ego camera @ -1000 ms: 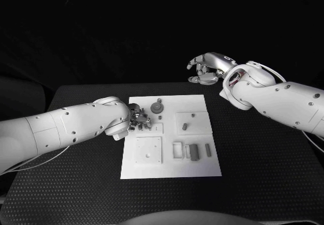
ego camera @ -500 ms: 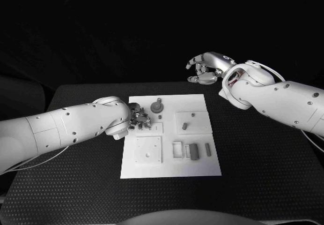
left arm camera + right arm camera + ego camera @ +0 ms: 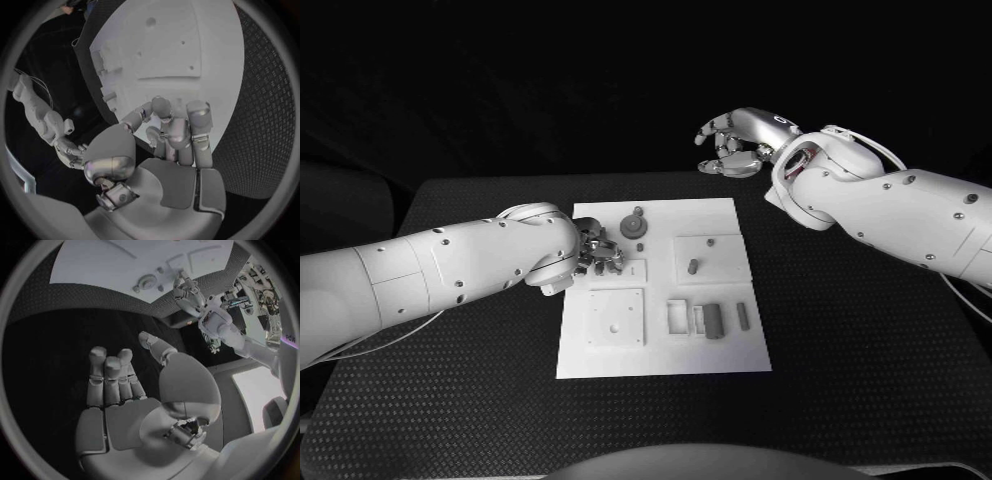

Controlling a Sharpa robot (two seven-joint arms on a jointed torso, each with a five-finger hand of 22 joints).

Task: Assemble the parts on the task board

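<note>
Parts (image 3: 713,322) lie lengthwise along task board (image 3: 726,355).

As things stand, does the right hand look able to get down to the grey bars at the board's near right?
Probably yes. The right hand hangs raised beyond the task board's far edge holding nothing, and nothing covers the grey bars; the left hand works at the board's left side.

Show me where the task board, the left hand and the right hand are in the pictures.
task board (image 3: 661,360), head view, on its bare near part.
left hand (image 3: 599,252), head view, on the middle of the hand.
right hand (image 3: 737,145), head view, on the middle of the hand.
</note>
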